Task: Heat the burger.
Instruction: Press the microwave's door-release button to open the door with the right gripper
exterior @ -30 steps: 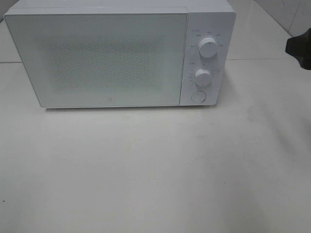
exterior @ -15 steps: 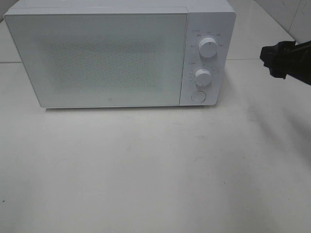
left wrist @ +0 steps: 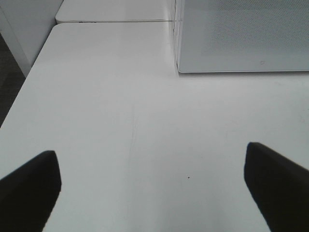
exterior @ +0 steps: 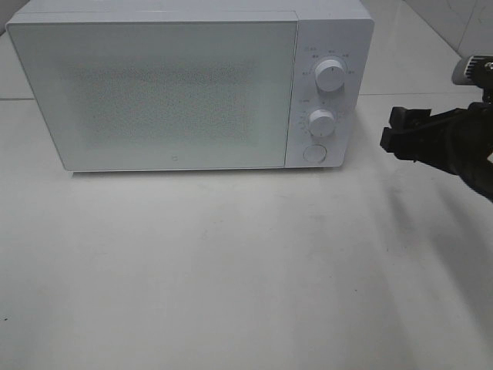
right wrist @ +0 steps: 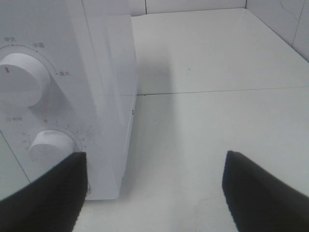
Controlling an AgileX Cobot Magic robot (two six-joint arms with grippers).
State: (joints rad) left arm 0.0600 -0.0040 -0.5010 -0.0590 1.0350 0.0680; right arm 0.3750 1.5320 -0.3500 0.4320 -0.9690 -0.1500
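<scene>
**Right gripper closes in on the microwave's controls**

Within the last second the right gripper [exterior: 393,129] has come in from the right edge of the desk [exterior: 231,270]. It is now just right of the white microwave [exterior: 177,92], level with the lower knob [exterior: 322,122], its jaws well apart and empty. It is probably heading for the knobs or the round button [exterior: 313,153]. The left gripper [left wrist: 152,188], spread wide and empty, hangs over bare desk near the microwave's left front corner. The door [exterior: 154,92] is shut and its frosted panel hides the inside, so the burger appears in no view; whether it is inside cannot be told.
</scene>
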